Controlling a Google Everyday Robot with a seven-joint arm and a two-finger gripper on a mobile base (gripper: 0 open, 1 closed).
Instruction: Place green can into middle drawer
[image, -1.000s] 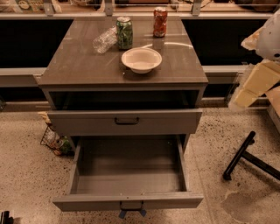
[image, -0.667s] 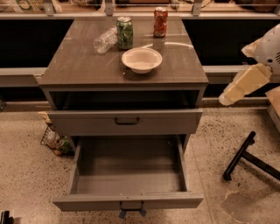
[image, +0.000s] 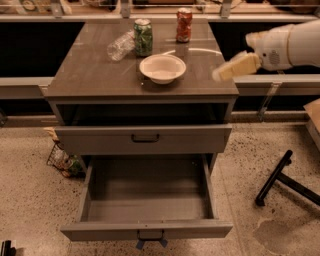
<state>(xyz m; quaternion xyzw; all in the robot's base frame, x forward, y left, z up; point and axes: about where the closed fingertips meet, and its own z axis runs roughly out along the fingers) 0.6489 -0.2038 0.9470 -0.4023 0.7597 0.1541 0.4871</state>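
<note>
- Swung in from the right since a second ago, the pale two-finger gripper (image: 232, 67) now hovers at the right edge of the grey cabinet top (image: 90, 75); clenched or released, I cannot tell.
- The round white bowl (image: 162, 68) sits mid-top, left of the gripper.
- The small dark-green drink can (image: 143, 37) stands upright near the back edge.
- The wide grey middle drawer (image: 100, 231) is pulled open below the front edge.
</note>
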